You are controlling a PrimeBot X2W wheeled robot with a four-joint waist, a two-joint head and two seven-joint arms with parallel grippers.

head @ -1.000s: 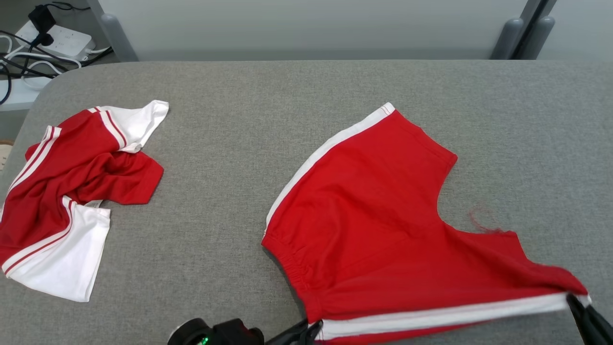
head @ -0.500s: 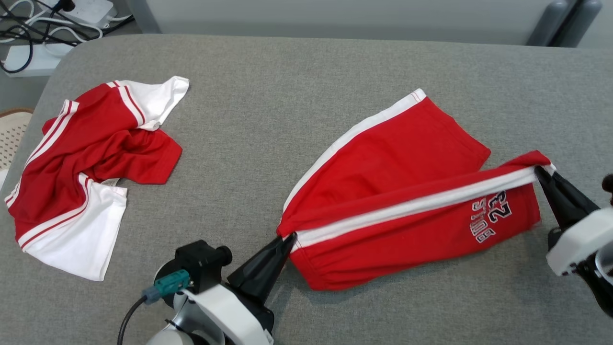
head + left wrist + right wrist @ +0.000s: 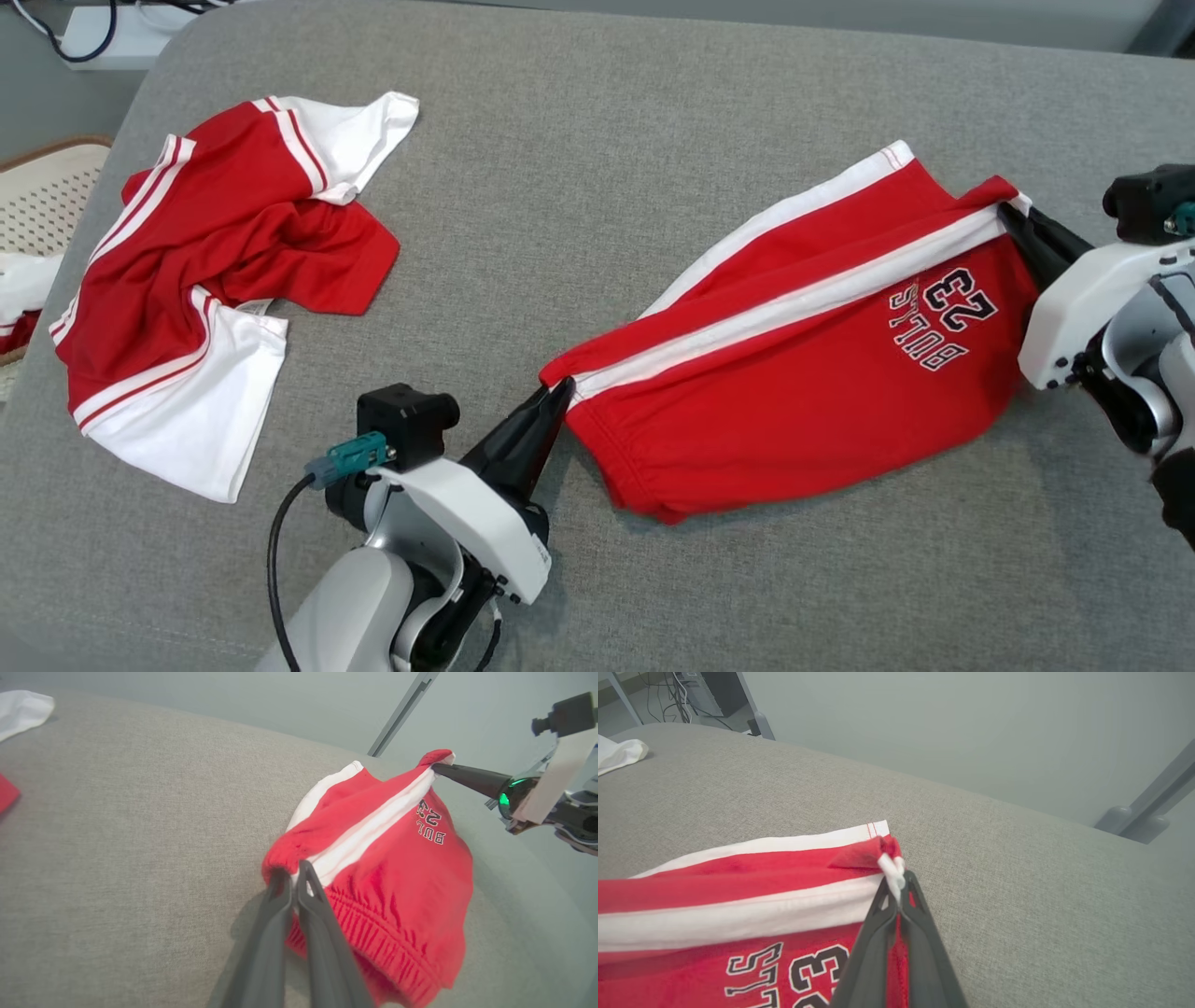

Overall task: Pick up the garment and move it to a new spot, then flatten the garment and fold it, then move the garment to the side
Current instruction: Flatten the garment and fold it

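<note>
The red, white-striped fabric shorts (image 3: pixel 794 401) run crosswise, waistband clamped in the left end effector (image 3: pixel 560 392), hem in the right end effector (image 3: pixel 1007 215).

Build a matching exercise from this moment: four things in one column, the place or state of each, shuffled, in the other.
Things:
1. left gripper
2. right gripper
3. shorts
4. crumpled garment

States:
A. lies bunched at the left of the table
B. shut on the leg-hem end of the white stripe
C. folded over, number print facing up
D. shut on the waistband end

Pairs: 1-D; 2-B; 3-C; 4-A
</note>
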